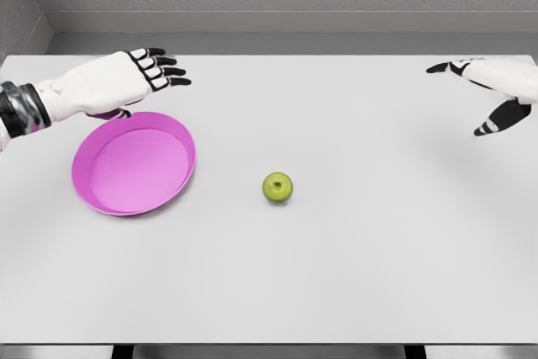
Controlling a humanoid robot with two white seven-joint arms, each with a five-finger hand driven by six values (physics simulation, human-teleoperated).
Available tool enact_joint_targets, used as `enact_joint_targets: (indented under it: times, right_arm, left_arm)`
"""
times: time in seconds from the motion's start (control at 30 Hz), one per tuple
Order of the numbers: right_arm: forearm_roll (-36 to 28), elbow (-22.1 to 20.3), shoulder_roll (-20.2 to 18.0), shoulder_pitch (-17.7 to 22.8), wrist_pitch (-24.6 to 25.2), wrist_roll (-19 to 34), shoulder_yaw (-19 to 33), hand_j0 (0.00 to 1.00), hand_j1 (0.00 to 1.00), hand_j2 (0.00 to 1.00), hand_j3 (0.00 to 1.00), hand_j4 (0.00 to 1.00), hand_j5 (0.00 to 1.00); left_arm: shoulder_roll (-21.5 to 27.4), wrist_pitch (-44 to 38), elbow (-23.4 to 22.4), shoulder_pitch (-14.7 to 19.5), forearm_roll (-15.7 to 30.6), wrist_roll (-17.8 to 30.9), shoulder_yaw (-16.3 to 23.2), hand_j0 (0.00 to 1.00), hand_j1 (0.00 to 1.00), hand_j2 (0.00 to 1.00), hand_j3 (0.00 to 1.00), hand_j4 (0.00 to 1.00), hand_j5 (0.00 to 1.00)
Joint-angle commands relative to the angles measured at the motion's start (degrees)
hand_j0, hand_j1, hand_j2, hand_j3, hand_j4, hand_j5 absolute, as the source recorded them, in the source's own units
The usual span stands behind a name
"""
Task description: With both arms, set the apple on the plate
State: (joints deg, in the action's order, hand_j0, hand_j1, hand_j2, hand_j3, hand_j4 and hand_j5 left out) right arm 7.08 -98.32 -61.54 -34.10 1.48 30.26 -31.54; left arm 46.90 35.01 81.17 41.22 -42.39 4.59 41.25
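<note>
Apple (277, 187), green and stem-up, sits alone on the white desk (353, 275) near the middle, just right of the pink plate (105, 193) and not touching it. Left robot hand (126, 77) hovers at the plate's far rim, fingers extended, holding nothing. Right robot hand (492, 90) hangs at the desk's far right edge, fingers spread, also empty, well apart from the apple.

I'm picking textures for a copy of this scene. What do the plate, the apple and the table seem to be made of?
Plate: looks like matte plastic, uniformly pink, with no glare. Apple: green, smooth skin, dark stem dimple; being a render, real or fake can't be told. Table: flat pale grey, matte and grainless, perhaps laminate or painted board.
</note>
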Motion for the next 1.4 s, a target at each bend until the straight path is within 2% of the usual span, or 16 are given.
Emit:
enact_joint_targets:
  times: [0.0, 0.1, 0.23, 0.37, 0.5, 0.53, 0.57, 0.63, 0.7, 0.8, 0.97, 1.23, 1.37]
  right_arm:
    - [-0.1, -0.1, -0.9, 0.0, -6.5, 0.0, 2.6, 1.0, 1.0, 1.0, 1.0, 1.0, 1.0]
    - [-0.2, -0.3, -0.2, -0.1, -6.5, 0.0, 2.6, 1.0, 1.0, 1.0, 1.0, 1.0, 1.0]
    - [-0.3, -0.1, -0.8, 0.4, -6.4, 0.0, 2.2, 1.0, 1.0, 1.0, 1.0, 1.0, 1.0]
    - [-0.3, -0.8, -0.7, 1.1, -6.4, 0.0, 2.1, 1.0, 1.0, 1.0, 1.0, 1.0, 1.0]
    - [-0.3, -1.8, -0.6, 1.1, -6.4, 0.0, 2.1, 1.0, 1.0, 1.0, 1.0, 1.0, 1.0]
    - [-0.3, -1.9, -0.5, 1.1, -6.4, 0.0, 2.1, 1.0, 1.0, 1.0, 1.0, 1.0, 1.0]
    - [-0.3, -2.1, -0.4, 1.1, -6.4, 0.0, 2.1, 1.0, 1.0, 1.0, 1.0, 1.0, 1.0]
    - [-0.3, -2.1, -0.3, 1.0, -6.4, 0.0, 2.1, 1.0, 1.0, 1.0, 1.0, 1.0, 1.0]
    - [-0.3, -2.1, -0.3, 1.0, -6.4, 0.0, 2.1, 1.0, 1.0, 1.0, 1.0, 1.0, 1.0]
    - [-0.3, -2.1, -0.2, 1.1, -6.4, 0.0, 2.0, 1.0, 1.0, 1.0, 1.0, 1.0, 1.0]
    - [-0.3, -2.1, -0.2, 1.0, -6.4, 0.0, 2.0, 1.0, 1.0, 1.0, 1.0, 1.0, 1.0]
    - [-0.3, -2.1, -0.2, 1.1, -6.4, 0.0, 2.0, 1.0, 1.0, 1.0, 1.0, 1.0, 1.0]
    - [-0.3, -2.1, -0.2, 1.1, -6.4, 0.0, 2.0, 1.0, 1.0, 1.0, 1.0, 1.0, 1.0]
  left_arm:
    - [-0.8, 0.0, 3.3, 0.0, 0.4, 1.2, 1.2, 1.0, 1.0, 1.0, 1.0, 1.0, 1.0]
    - [-1.7, 0.0, 10.6, 0.0, 0.4, 1.3, 2.3, 1.0, 1.0, 1.0, 1.0, 1.0, 1.0]
    - [-3.2, 0.0, 14.5, 0.3, 1.6, 2.2, 3.2, 1.0, 1.0, 1.0, 1.0, 1.0, 1.0]
    - [-3.7, 0.0, 15.2, 1.8, 4.8, 2.4, 8.3, 1.0, 1.0, 1.0, 1.0, 1.0, 1.0]
    - [-5.1, 0.0, 15.7, 4.6, 6.6, 8.6, 12.6, 1.0, 1.0, 1.0, 1.0, 1.0, 1.0]
    - [-5.8, 0.0, 15.7, 4.9, 8.7, 11.5, 13.3, 1.0, 1.0, 1.0, 1.0, 1.0, 1.0]
    - [-6.8, 0.0, 15.6, 5.8, 9.8, 15.6, 14.7, 1.0, 1.0, 1.0, 1.0, 1.0, 1.0]
    - [-7.6, 0.0, 15.5, 6.2, 10.6, 18.4, 15.4, 1.0, 1.0, 1.0, 1.0, 1.0, 1.0]
    - [-8.2, 0.0, 15.4, 6.5, 13.4, 21.3, 15.7, 1.0, 1.0, 1.0, 1.0, 1.0, 1.0]
    - [-9.0, 0.0, 14.8, 6.6, 16.5, 21.3, 15.7, 1.0, 1.0, 1.0, 1.0, 1.0, 1.0]
    - [-10.9, 0.0, 12.3, 7.0, 16.9, 21.7, 15.4, 1.0, 1.0, 1.0, 1.0, 1.0, 1.0]
    - [-17.5, 0.0, 3.4, 7.9, 16.0, 23.1, 15.5, 1.0, 1.0, 1.0, 1.0, 1.0, 1.0]
    - [-17.6, 0.0, 2.9, 8.1, 13.2, 23.4, 15.8, 1.0, 1.0, 1.0, 1.0, 1.0, 1.0]
